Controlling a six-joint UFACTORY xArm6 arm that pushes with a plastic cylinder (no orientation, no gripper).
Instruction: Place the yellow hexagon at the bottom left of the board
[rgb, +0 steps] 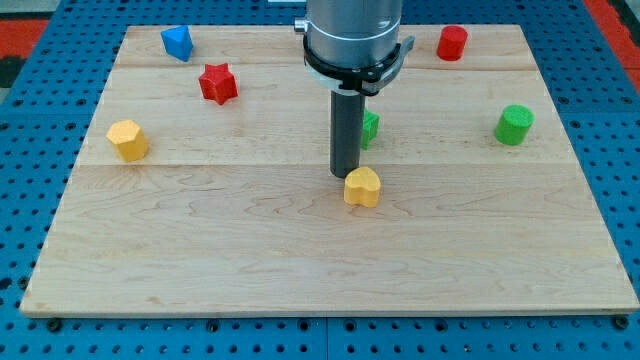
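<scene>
One yellow hexagon (128, 139) at board's left, my tip (346, 176) well apart

Your yellow hexagon (128, 139) lies flat on the wooden board (300, 260) near its left edge, about halfway up the view, its six-sided top face turned upward. You can see it stands alone, well apart from the other blocks, and above the board's bottom left corner rather than in it.
</scene>
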